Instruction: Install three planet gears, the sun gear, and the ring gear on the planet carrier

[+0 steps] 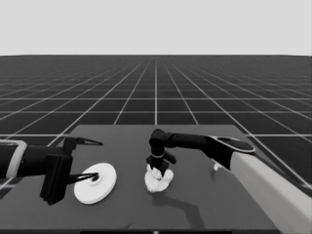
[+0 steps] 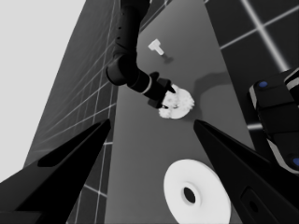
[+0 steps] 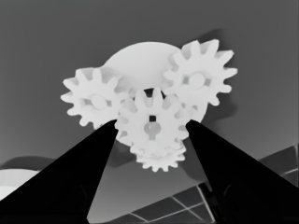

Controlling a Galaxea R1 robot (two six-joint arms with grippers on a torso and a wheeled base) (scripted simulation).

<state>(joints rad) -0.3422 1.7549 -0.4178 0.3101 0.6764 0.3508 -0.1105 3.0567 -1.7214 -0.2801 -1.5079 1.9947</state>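
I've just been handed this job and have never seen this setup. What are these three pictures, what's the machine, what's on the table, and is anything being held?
It is a simulated two-armed robot at a dark table. One picture looks down from its head; the other two come from cameras on its wrists.

The left gripper waits over the table's left end, above the larger round part, fingers open, holding nothing.

The right gripper is at the table's middle, over the smaller round part. Gears sit on that part. In the right wrist view its fingers flank the centre gear; whether they grip it is unclear.

A thin white piece lies farther right.
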